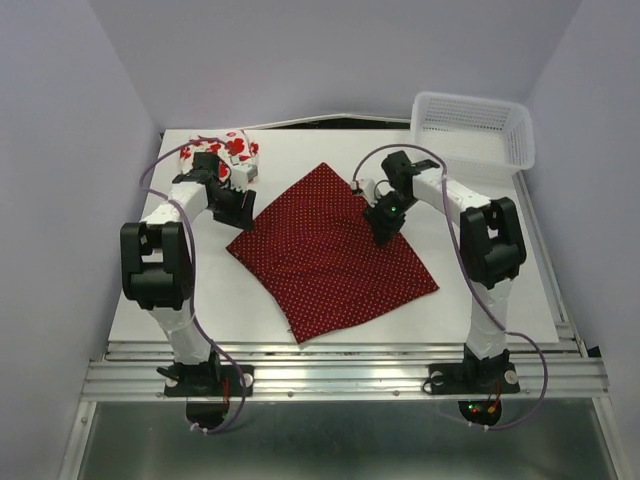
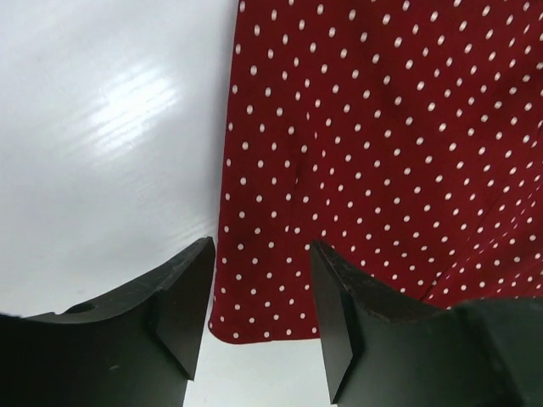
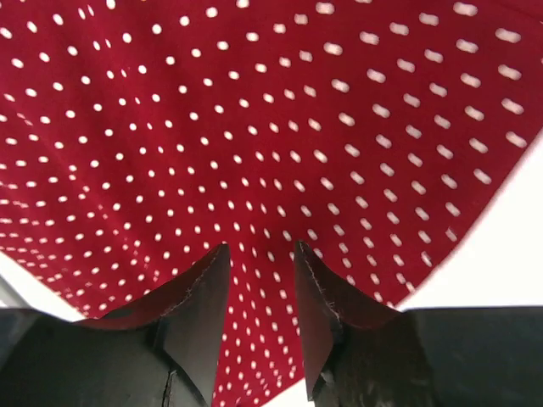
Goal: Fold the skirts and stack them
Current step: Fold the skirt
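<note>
Mid-table, the dark red skirt [image 1: 330, 250] with tiny white dots. Lies spread out flat on the white table [image 1: 150, 300], turned like a diamond, with one corner toward the far edge and one toward the arm bases. Shows soft ripples in the right wrist view, with nothing folded over.

Over its upper right part, just inside the hem, the right gripper [image 1: 382, 235]. Points down at the cloth with jaws parted by a narrow gap (dotted cloth plain to see between the fingers [image 3: 204, 314], red glinting on their inner faces). Grips nothing. Cannot tell whether the tips touch the fabric.

At the left edge, close to the left corner, the left gripper [image 1: 238, 212]. Hangs partly open and holds nothing. In its own wrist view, frames the skirt's corner in the gap, with one finger over bare table and the other over cloth.

Farther out, at the far left corner of the table, the white skirt with red flowers [image 1: 225, 150]. Lies folded in a flat rectangle, partly hidden behind the left arm and apart from the red one.

At the far right corner, the white plastic basket [image 1: 470, 100], well apart from both skirts.
</note>
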